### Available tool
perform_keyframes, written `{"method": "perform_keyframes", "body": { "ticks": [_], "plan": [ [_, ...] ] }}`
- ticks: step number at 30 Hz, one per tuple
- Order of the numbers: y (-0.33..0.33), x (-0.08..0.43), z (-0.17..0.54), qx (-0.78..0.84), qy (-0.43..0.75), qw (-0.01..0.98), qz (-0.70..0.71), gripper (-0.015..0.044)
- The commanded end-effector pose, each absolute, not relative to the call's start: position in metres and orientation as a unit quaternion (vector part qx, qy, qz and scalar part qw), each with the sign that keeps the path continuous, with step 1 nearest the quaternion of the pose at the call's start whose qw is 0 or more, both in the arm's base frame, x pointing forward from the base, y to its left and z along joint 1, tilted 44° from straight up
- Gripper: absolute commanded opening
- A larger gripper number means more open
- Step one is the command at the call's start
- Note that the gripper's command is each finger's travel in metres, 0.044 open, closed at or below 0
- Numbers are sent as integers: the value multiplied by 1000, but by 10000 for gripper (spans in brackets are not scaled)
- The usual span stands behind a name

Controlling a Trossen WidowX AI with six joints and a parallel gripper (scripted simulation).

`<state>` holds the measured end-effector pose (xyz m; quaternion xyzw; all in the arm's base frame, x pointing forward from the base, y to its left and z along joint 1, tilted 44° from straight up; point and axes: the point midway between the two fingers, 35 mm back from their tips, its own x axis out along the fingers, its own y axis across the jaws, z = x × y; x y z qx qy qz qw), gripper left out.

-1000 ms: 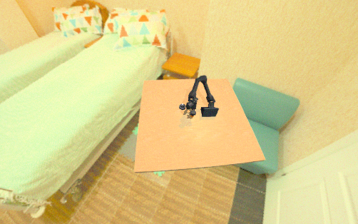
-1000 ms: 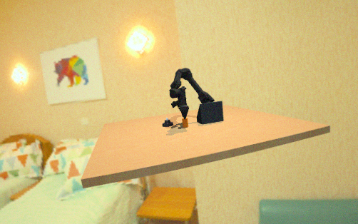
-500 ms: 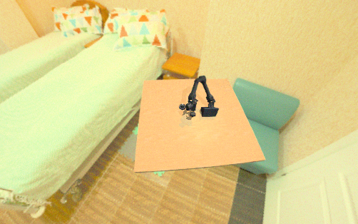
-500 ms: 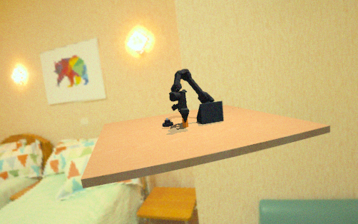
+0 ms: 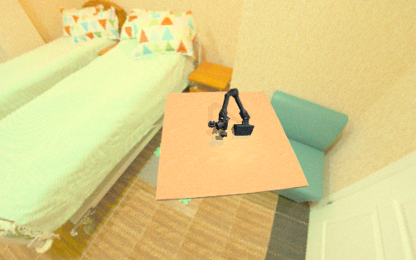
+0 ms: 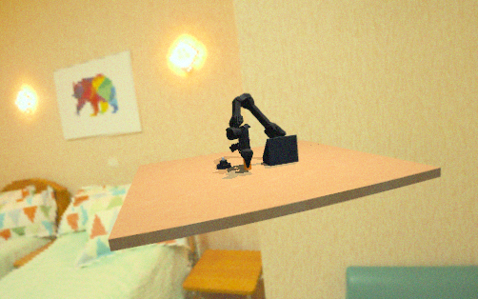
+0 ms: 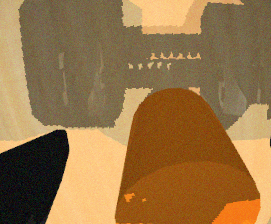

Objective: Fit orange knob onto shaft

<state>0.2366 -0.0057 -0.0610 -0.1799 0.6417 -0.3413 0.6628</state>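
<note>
Near the exterior frame's centre, the open hand [image 5: 224, 128] [image 6: 248, 163] [image 7: 174, 139] is straddling the orange knob [image 6: 248, 168] [image 7: 181, 135], its 2 fingers presumably spread for gripping both sides.

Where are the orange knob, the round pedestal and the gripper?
Orange knob [image 6: 247, 169] [image 7: 178, 135]: exterior, wrist; its side.
Round pedestal [image 5: 211, 123] [image 6: 223, 165]: top, exterior; its body.
Gripper [image 6: 248, 166] [image 7: 174, 139]: exterior, wrist; midway between its fingertips.
</note>
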Motion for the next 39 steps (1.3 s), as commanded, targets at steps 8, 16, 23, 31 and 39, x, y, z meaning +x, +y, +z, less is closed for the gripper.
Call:
{"method": "perform_keyframes", "body": {
  "ticks": [8,16,23,31,39],
  "plan": [
    [-12,233,-67,-185,644,659,-343,309],
    [-12,233,-67,-185,644,659,-343,157],
    [-5,235,-62,-185,644,659,-341,32],
    [32,245,-29,-182,645,661,-338,0],
    [68,244,9,-182,646,660,-338,0]
  ]
}}
